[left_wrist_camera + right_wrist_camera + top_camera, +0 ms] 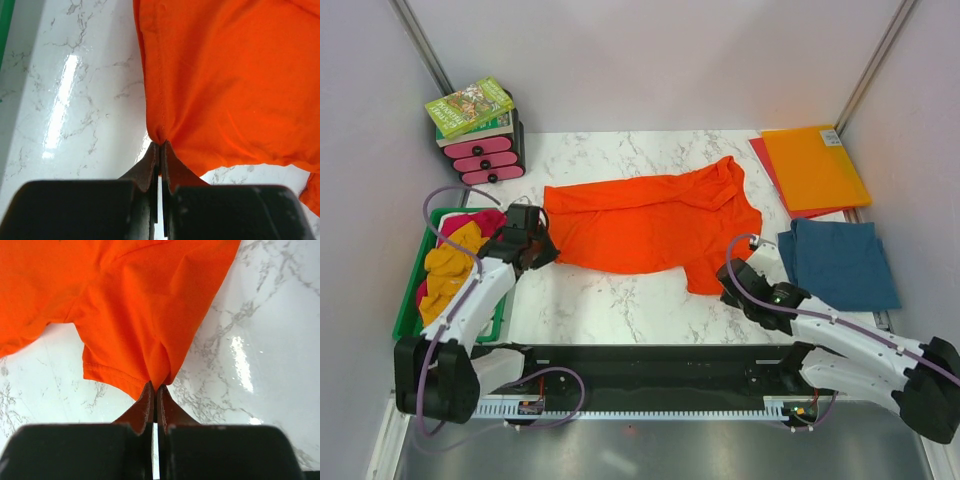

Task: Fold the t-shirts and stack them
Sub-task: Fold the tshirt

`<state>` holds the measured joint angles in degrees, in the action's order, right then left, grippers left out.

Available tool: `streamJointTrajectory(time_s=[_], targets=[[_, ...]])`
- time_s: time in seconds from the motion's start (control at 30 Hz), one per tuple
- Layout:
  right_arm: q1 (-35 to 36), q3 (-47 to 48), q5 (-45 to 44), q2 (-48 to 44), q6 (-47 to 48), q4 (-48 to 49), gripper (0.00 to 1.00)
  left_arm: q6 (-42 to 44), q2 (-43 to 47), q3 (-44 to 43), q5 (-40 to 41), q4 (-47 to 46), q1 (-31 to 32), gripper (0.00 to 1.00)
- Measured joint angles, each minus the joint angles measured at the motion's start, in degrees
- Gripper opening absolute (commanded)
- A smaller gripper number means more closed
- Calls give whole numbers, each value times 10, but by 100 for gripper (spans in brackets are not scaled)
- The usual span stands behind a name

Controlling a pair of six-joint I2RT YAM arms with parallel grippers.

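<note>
Four fingers point(147, 167) on orange t-shirt point(640, 225)

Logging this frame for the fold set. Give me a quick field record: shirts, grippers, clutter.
in work: orange t-shirt, spread on the table
left gripper: shut on the orange t-shirt's left edge
right gripper: shut on its near right corner
set aside: teal t-shirt, folded flat, right side
waiting: yellow t-shirt and magenta t-shirt, bunched in the green bin, left
clutter: orange folder, far right; book on pink drawers, far left
</note>
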<state>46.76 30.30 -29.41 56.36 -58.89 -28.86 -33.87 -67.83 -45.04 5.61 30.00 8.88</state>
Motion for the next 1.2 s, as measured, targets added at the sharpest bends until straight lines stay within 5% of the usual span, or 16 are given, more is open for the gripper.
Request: streamJointTrajectory(time_s=[0.4,0.87,1.2], targets=[[57,12,-57,-115,3,-118,0,-4,148,38,13,72,3,2],[226,99,-173,-43,-49,-185,0,2,-11,-36,-4,82,3,2],[248,151,-267,-58,-83,-257,0,3,51,-42,-6,77,3,2]])
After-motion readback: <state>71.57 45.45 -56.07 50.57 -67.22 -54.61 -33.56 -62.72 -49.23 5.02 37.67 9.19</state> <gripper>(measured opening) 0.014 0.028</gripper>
